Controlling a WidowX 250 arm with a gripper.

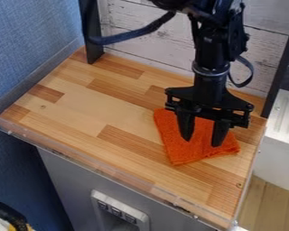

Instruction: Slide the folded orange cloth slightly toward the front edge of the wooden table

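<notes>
**Open pincer held over a bunched orange cloth on a wooden desk**

The black pincer (pixel 202 142) is pointed downward, its two fingers (pixel 185 126) parted with a gap between them. Nothing is seen gripped. The orange cloth (pixel 184 152) is spread beneath and around the fingertips, and is partly covered by them in the view; whether it is touched by them cannot be told. The cloth is laid in the right half of the desk (pixel 86 101), near its right edge and nearer the far edge than the near right corner. Its outline is uneven, and low folds are shown along its near side.

Above the pincer, the black arm (pixel 212 49) is brought in from the top of the view, with a dark cable (pixel 137 34) looped out to its left. The far edge of the desk is backed by a whitish plank panel (pixel 137 45), flanked by a black post (pixel 92 38) at the left and another at the right. The near edge is lined with a clear strip (pixel 101 168). Below it, a white fitting with dark switches (pixel 118 212) is mounted on a grey front (pixel 65 176). To the left, a blue wall (pixel 29 40) is seen; beyond the right edge, a white ribbed unit (pixel 284 113) is set above a wooden floor (pixel 270 205).
</notes>
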